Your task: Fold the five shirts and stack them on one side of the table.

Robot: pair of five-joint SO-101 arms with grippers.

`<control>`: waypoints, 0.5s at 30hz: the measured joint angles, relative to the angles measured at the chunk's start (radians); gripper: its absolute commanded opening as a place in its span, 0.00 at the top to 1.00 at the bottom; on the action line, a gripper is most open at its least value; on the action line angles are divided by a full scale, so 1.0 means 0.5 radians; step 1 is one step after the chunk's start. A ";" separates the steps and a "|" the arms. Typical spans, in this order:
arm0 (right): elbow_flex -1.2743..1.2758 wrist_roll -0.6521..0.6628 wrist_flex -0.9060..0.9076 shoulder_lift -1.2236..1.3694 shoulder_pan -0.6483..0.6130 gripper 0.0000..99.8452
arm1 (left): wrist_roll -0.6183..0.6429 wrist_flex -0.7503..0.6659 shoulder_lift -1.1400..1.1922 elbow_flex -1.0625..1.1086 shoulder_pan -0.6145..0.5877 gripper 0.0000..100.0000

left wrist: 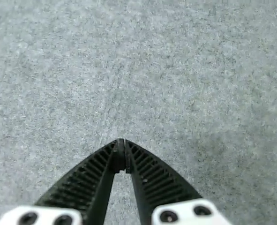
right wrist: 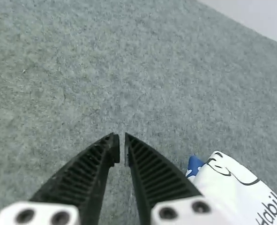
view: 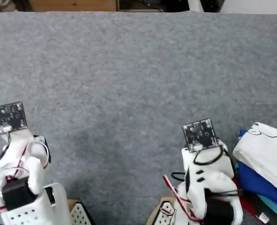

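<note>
My high camera looks down over the table (view: 138, 70) from above both arms. Each wrist camera faces forward and down, close to the surface. The right one shares the shirt stack (view: 265, 157) with it.

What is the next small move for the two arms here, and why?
Probably let both arms finish drawing back to rest. The left gripper and right gripper are shut on nothing above the grey mat, and the folded shirts lie stacked beside the right arm, a white shirt on top. The layers cannot be counted surely.
</note>
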 measured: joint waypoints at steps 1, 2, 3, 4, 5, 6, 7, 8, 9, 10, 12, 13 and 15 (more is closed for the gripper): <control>0.034 0.000 -0.009 0.000 0.000 0.97 | -0.006 -0.009 -0.021 0.034 0.000 0.98; 0.071 0.000 -0.015 0.000 0.000 0.97 | -0.015 -0.021 -0.040 0.071 0.000 0.98; 0.107 0.000 -0.015 0.000 0.000 0.97 | -0.018 -0.043 -0.049 0.117 0.000 0.98; 0.144 0.000 -0.015 0.000 0.000 0.97 | -0.018 -0.068 -0.055 0.172 0.000 0.98; 0.178 0.000 -0.015 0.000 0.000 0.97 | -0.018 -0.086 -0.055 0.218 0.000 0.98; 0.209 0.000 -0.009 0.000 0.000 0.97 | -0.018 -0.107 -0.061 0.261 0.000 0.98; 0.236 0.000 0.012 0.000 0.000 0.97 | -0.018 -0.126 -0.061 0.282 0.000 0.98; 0.264 0.000 0.034 0.000 0.000 0.97 | -0.018 -0.144 -0.064 0.307 0.000 0.98; 0.292 0.000 0.049 0.000 0.000 0.97 | -0.018 -0.160 -0.064 0.325 0.000 0.98; 0.310 0.000 0.055 0.000 0.000 0.97 | -0.018 -0.178 -0.064 0.344 0.000 0.98; 0.313 0.000 0.061 0.000 0.000 0.97 | -0.021 -0.196 -0.068 0.405 -0.009 0.98; 0.319 0.000 0.061 0.000 0.000 0.97 | -0.018 -0.203 -0.068 0.442 -0.025 0.98; 0.319 0.000 0.061 0.000 0.000 0.97 | -0.018 -0.206 -0.064 0.528 -0.055 0.98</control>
